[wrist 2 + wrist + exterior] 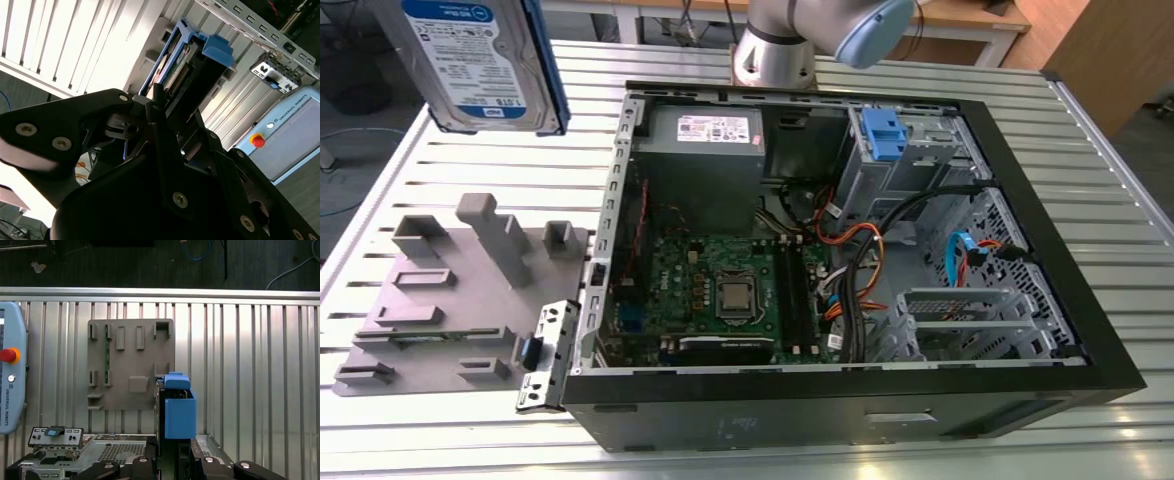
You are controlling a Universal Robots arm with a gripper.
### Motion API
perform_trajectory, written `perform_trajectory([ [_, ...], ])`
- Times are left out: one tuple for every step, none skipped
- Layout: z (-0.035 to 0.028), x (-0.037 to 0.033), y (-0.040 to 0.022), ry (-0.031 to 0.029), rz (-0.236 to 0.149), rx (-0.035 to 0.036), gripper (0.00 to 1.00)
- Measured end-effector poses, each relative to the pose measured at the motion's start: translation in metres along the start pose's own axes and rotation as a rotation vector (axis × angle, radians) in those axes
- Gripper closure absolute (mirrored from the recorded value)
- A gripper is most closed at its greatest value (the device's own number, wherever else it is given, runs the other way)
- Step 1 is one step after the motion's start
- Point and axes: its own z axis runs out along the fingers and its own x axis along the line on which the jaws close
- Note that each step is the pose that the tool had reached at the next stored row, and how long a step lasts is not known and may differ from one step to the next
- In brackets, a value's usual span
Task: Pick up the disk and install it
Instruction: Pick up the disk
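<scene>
Slatted table [454, 170], 1 open computer case [1067, 300], 1 grey fixture [454, 280], hand [175, 107] pinching 1 disk [480, 60]

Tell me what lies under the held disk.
Under the disk, the first wrist view shows the grey fixture plate and slatted table; the disk hides part of the plate's edge.

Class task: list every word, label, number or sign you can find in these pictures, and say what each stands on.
Disk: white-and-blue label, print too small to read.
Power supply: white sticker, print too small to read.
Teach pendant: a maker's name in capitals along its edge, not quoted here.
Other print: none readable.
</scene>
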Motion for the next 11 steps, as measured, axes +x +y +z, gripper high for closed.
perform_trajectory([
  [-0.0001,0.0,-0.0031,0.0001,0.0,-0.0001,0.65],
  [-0.0003,-0.0001,-0.0063,0.0001,0.0,-0.0001,0.65],
  [-0.0004,-0.0001,-0.0096,0.0001,0.0,-0.0001,0.65],
  [-0.0004,-0.0001,-0.013,0.0001,0.0,-0.0001,0.65],
  [-0.0005,-0.0001,-0.0163,0.0,0.0,0.0,0.65],
  [-0.0006,-0.0001,-0.0199,0.0,0.0,0.0,0.65],
  [-0.0007,-0.0001,-0.0233,0.0,0.0,0.0,0.65],
  [-0.0008,-0.0001,-0.0268,0.0001,0.0,-0.0001,0.65],
  [-0.001,-0.0002,-0.0302,0.0001,0.0,-0.0001,0.65],
  [-0.0011,-0.0002,-0.0336,0.0002,0.0,-0.0001,0.65],
  [-0.0011,-0.0002,-0.0371,0.0,0.0,-0.0001,0.65],
])
